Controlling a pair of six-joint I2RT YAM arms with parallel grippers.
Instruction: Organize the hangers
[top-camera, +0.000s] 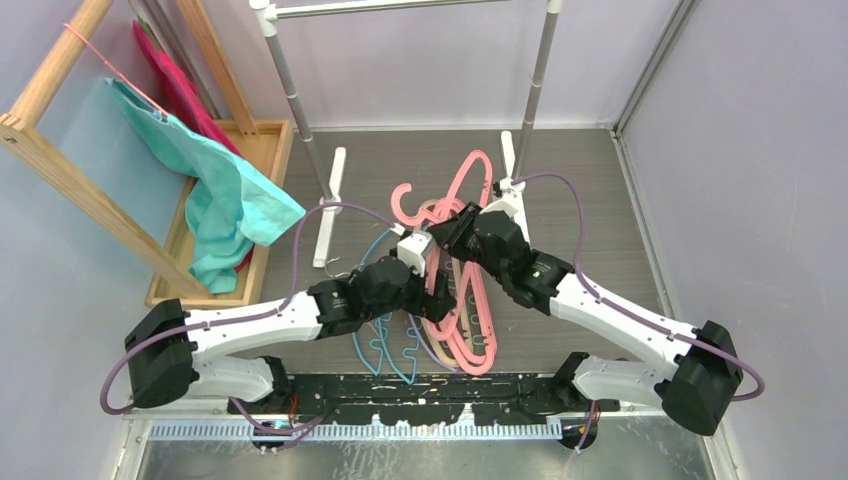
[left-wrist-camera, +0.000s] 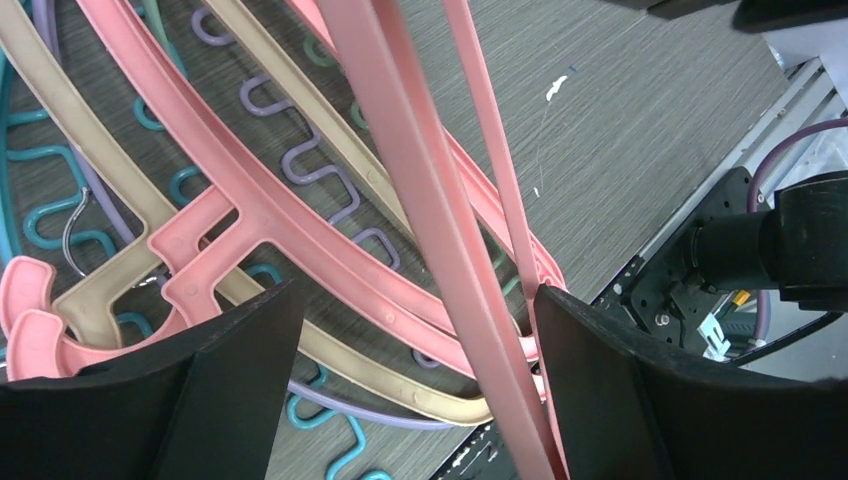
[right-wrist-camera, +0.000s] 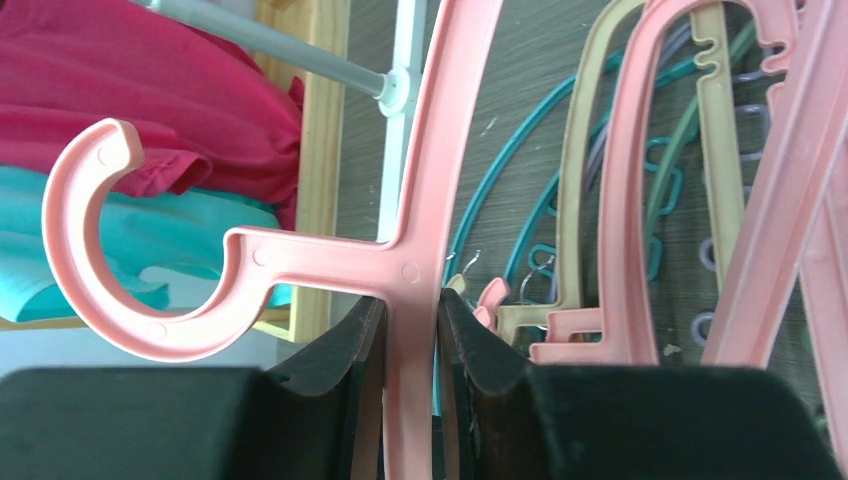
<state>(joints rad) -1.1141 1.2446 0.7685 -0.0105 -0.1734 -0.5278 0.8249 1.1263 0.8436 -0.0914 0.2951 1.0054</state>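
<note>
Grey woodgrain worktop (top-camera: 590, 180) is strewn with hangers; a thick pink plastic hanger (right-wrist-camera: 255, 262) is clamped by the right pincer (right-wrist-camera: 410, 340), while the left pincer (left-wrist-camera: 415, 390) is spread wide around its bars.

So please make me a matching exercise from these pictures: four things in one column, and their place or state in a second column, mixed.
Things:
1. thick pink plastic hanger
2. left end effector
3. teal cloth
4. beige plastic hanger

Place or state:
A. draped over the slanted wooden frame rack
B. lying flat on the table under pink hangers
C. clamped at its neck by the right end effector
D. open, with pink bars passing between its fingers

Pairs: 1-C, 2-D, 3-A, 4-B
</note>
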